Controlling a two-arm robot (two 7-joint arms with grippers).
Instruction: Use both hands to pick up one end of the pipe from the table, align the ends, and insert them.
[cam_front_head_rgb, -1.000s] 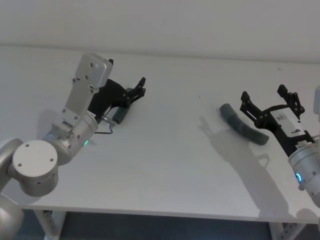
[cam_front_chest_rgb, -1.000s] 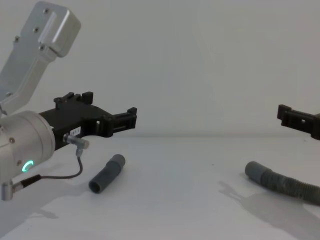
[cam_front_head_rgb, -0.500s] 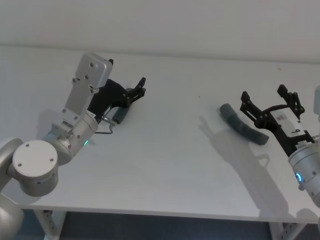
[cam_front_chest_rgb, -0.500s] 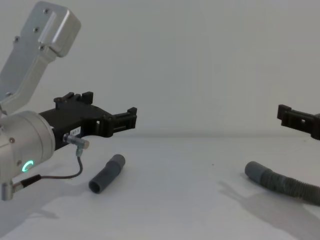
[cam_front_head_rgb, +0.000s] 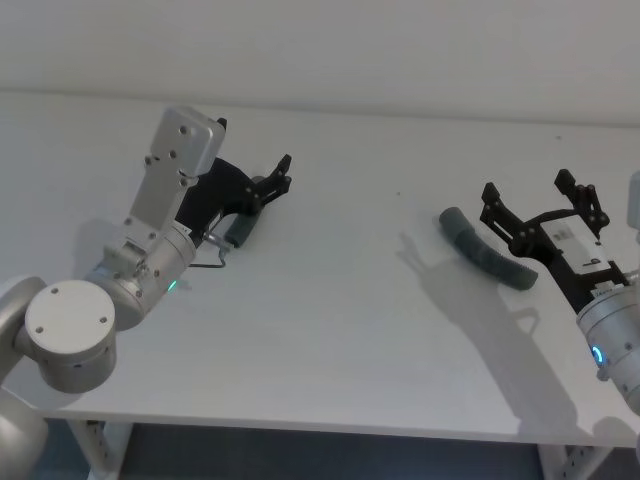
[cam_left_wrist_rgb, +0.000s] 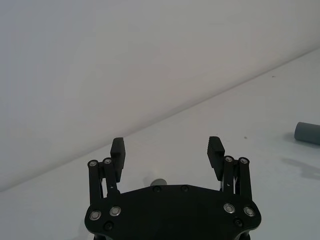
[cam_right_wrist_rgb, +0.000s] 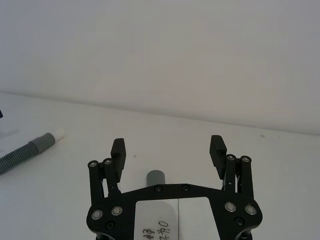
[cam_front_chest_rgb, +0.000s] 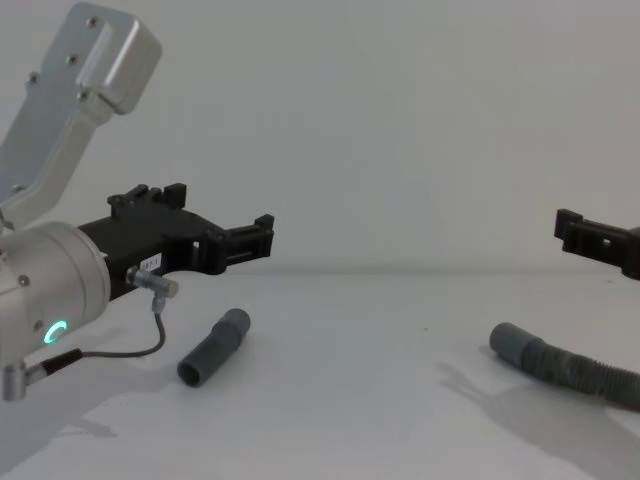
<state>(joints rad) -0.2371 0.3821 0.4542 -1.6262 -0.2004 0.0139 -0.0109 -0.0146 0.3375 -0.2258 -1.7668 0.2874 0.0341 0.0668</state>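
Spreading wide and holding nothing, the fingers (cam_left_wrist_rgb: 118, 151) of the left gripper (cam_front_head_rgb: 284, 173) hang in the air just above the short ribbed tube (cam_front_chest_rgb: 213, 348). This tube lies flat on the table (cam_front_head_rgb: 330, 330) toward its left side, open mouth (cam_front_chest_rgb: 190, 375) turned to the near edge. The right gripper (cam_front_head_rgb: 526, 192) is likewise released and empty, raised over the ribbed hose (cam_front_head_rgb: 487, 252). That hose rests near the table's right edge, its smooth cuff (cam_front_chest_rgb: 508, 340) pointing toward the table's middle. Both pipe parts lie well apart, and neither gripper touches either one. A green ring (cam_front_chest_rgb: 52, 331) glows on the left arm (cam_front_head_rgb: 170, 190).
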